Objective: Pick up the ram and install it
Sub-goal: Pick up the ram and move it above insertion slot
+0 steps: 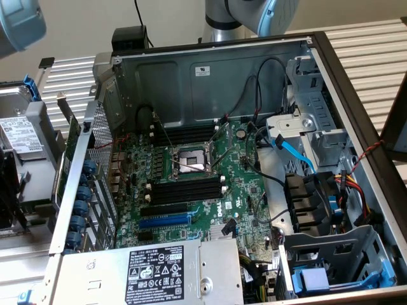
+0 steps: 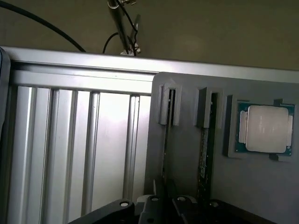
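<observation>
The ram stood on edge in a narrow groove of a grey holder, held at its far end by a small bracket. It looked thin, light and stiff, probably brittle if bent or twisted. Its chips and the contact edge, sunk in the groove, would be the parts to spare. The fair hold was on the two flat faces near the free upper edge and about the middle of its length, so that it would lift straight and not rock. The pincer sat right over it, its jaws drawn close on either side, and appeared clenched on that edge. The stick had not left the groove. A second stick stood in the next groove just beside it, on the side toward a CPU lying flat in its own recess. On the other side the holder met a ribbed aluminium surface. In the exterior view the open case lay on its side, and the board's long black slots by the socket stood empty, with nothing seated in them yet.
</observation>
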Action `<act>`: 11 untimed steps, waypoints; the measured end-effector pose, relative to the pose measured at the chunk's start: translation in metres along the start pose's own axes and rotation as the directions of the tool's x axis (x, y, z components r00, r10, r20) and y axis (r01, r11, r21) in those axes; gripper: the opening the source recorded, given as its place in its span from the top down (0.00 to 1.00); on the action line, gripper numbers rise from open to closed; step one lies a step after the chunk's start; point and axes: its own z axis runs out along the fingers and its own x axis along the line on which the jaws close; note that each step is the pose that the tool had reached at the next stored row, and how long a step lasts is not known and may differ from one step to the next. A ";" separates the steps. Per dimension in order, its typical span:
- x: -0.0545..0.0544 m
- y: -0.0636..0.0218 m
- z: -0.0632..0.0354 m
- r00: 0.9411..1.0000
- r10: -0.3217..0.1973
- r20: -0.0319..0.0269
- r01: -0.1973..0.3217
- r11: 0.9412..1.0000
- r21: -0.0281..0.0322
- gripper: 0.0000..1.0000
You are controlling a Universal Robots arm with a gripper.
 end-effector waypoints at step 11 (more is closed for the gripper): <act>0.001 0.0004 -0.0149 1.000 0.006 0.000 -0.006 1.000 0.000 0.87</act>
